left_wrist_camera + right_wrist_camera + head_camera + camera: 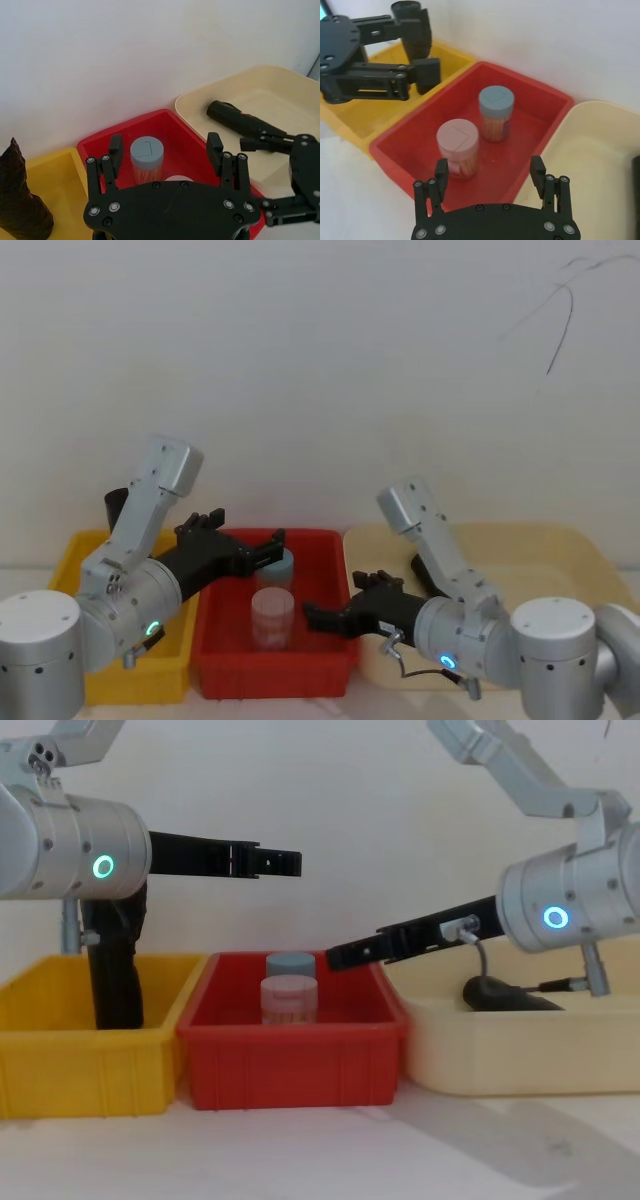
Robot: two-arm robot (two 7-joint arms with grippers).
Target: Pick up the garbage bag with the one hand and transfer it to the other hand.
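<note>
In the cream bin (280,95), near its left wall, lies the garbage bag (239,120), flat, w/ nothing touching it. Red bin (530,145): blue-lid jar (496,112) & pink-lid jar (457,147), both upright. Yellow bin (60,1050): rumpled black roll (118,970), standing. Left gripper (250,540), green ring, fingers spread, empty, hovers over red bin's back-left. Right gripper (489,170), blue ring, also spread & empty, over red bin's right edge.

Three bins in a row on the desk, two arms above them.
Yellow bin (150,680), left, dark roll (116,506) at back. Red bin (275,678), centre, blue-lidded jar (282,568) behind pink-lidded jar (272,615). Cream tray (560,550), right, black garbage bag (427,573) partly hidden by arm. Left end effector (252,528), fingers spread, over red bin's back; right end effector (335,597), fingers spread, at its right rim.
</note>
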